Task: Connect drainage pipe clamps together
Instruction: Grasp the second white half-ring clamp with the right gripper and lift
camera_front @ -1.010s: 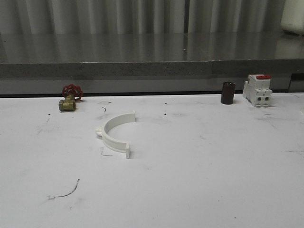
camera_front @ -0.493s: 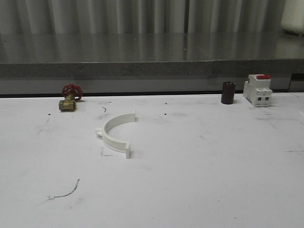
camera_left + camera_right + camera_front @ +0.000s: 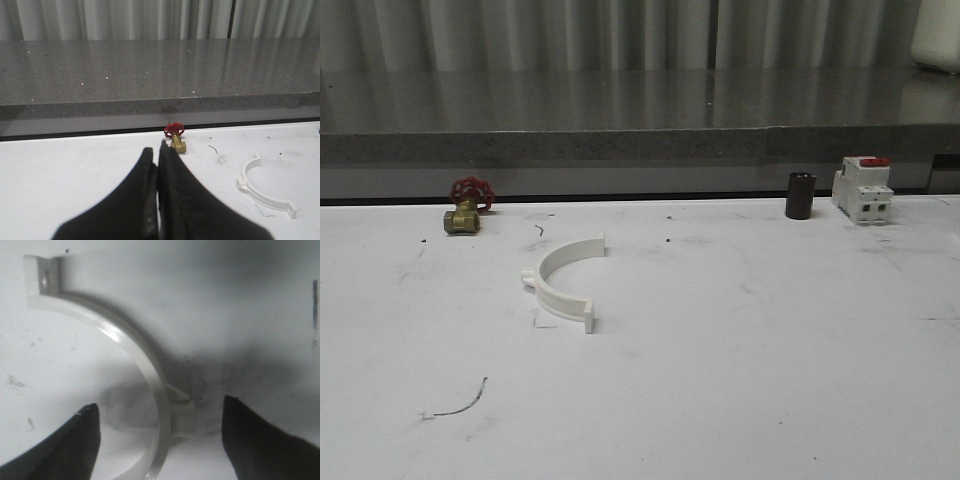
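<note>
One white half-ring drainage pipe clamp (image 3: 542, 282) lies flat on the white table, left of centre, with its open side to the right; it also shows in the left wrist view (image 3: 242, 183). My left gripper (image 3: 156, 147) is shut and empty, hovering over the table short of the brass valve, with that clamp off to its side. Another view of a clamp half (image 3: 120, 337) comes from the right wrist: it lies on the table directly under my right gripper (image 3: 160, 404). The right fingers stand wide open, one on each side of the clamp's band and side tab, without touching it.
A brass valve with a red handwheel (image 3: 468, 205) sits at the back left. A dark cylinder (image 3: 800, 195) and a white circuit breaker with a red switch (image 3: 863, 190) stand at the back right. A grey stone ledge (image 3: 640, 145) rises behind the table (image 3: 740, 380).
</note>
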`<action>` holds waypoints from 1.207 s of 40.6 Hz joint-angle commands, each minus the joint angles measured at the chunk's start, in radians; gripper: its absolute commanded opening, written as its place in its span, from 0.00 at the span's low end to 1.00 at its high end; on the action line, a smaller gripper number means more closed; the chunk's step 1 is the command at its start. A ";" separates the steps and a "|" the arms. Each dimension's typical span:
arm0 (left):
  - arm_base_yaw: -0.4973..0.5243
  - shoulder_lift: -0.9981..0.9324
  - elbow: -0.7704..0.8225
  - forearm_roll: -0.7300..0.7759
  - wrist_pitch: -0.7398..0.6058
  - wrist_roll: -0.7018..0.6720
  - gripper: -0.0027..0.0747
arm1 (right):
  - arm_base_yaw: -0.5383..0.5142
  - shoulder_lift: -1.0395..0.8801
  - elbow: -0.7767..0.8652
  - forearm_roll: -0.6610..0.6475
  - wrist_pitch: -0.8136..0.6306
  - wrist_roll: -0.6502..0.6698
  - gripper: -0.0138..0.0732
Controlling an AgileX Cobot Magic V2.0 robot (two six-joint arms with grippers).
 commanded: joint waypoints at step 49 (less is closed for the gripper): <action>0.001 0.010 -0.023 0.009 -0.078 0.001 0.01 | 0.094 -0.348 -0.030 0.026 0.097 0.173 0.30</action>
